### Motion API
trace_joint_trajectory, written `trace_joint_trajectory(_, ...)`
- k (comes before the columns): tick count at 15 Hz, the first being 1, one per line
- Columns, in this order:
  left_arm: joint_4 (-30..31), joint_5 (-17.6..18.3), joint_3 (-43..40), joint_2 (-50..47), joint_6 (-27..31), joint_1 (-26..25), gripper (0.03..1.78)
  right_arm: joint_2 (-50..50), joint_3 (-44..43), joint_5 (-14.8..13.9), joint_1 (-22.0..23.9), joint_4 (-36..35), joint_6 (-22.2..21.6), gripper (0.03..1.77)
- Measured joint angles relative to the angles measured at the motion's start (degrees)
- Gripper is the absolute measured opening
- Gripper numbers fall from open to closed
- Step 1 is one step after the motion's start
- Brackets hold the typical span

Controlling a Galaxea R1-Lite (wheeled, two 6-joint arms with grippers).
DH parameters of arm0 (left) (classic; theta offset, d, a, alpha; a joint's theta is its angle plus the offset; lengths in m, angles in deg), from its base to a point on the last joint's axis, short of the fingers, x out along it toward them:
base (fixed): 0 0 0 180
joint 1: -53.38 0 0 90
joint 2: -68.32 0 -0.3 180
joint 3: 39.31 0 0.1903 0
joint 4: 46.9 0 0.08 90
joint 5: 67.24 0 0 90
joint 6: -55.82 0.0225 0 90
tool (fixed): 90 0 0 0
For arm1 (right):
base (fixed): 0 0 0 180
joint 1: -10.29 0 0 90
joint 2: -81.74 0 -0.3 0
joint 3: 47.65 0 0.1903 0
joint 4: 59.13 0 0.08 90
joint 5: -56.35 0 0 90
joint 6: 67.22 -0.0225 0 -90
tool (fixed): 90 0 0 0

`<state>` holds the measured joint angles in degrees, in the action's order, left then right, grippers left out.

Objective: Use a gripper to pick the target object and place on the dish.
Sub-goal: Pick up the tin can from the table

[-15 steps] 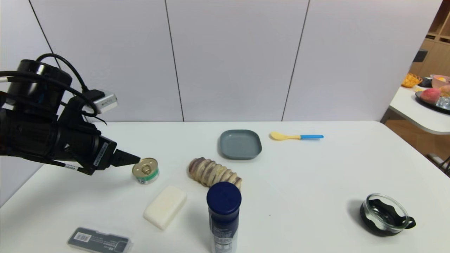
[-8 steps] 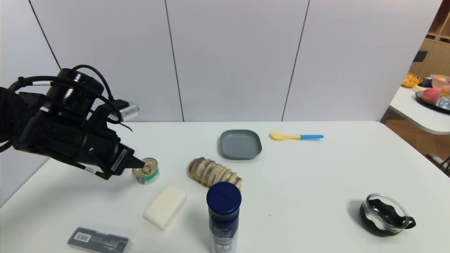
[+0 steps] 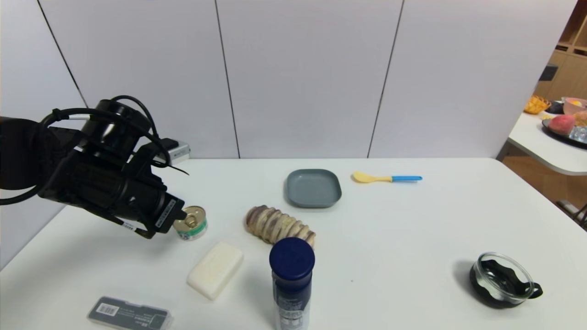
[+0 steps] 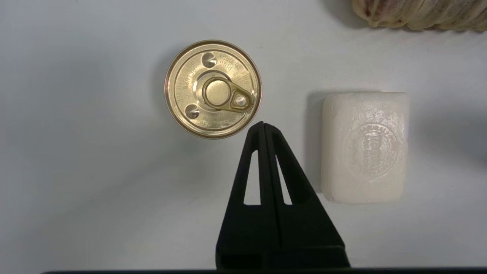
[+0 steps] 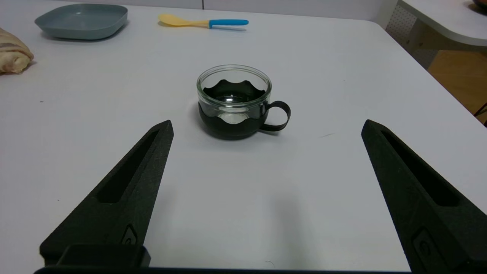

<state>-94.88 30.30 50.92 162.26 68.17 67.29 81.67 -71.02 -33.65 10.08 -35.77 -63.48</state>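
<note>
The squat tin can (image 3: 191, 223) with a gold pull-tab lid (image 4: 213, 88) stands upright on the white table, left of centre. My left gripper (image 3: 181, 214) hangs above it, pointing down; its tips (image 4: 263, 125) are pressed together, shut and empty, just beside the lid's rim in the left wrist view. The grey-blue square dish (image 3: 313, 188) lies empty farther back, near the table's middle; it also shows in the right wrist view as the dish (image 5: 81, 20). My right gripper (image 5: 266, 127) is open over bare table, short of the glass bowl.
A white soap bar (image 3: 215, 269) lies just in front of the can. A striped bread roll (image 3: 279, 225), a blue-capped bottle (image 3: 291, 279), a black case (image 3: 129, 313), a yellow spoon (image 3: 386, 178) and a glass bowl with black base (image 3: 503, 278) share the table.
My left arm has swung right and tilted downward, shutting its open tips and bringing them from left of the can to just over its near rim. Nothing on the table has moved.
</note>
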Motion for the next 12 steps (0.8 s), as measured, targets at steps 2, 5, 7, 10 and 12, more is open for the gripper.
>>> trace_joint_trajectory(2,0.6,-0.1,-0.1,0.2,-0.9,0.1,0.41,0.0,0.0,0.0,0.0,0.0,0.0,1.71)
trace_joint_trajectory(5,0.3,-0.4,0.5,0.4,-0.4,0.2,0.83,0.0,0.0,0.0,0.0,0.0,0.0,1.71)
trace_joint_trajectory(7,0.1,-0.3,0.5,0.8,-0.4,0.2,1.03,0.0,0.0,0.0,0.0,0.0,0.0,1.71)
trace_joint_trajectory(10,0.0,-0.4,0.5,1.5,-0.4,0.2,1.24,0.0,0.0,0.0,0.0,0.0,0.0,1.71)
trace_joint_trajectory(12,-0.2,-0.4,0.4,1.8,-0.4,0.2,1.35,0.0,0.0,0.0,0.0,0.0,0.0,1.71)
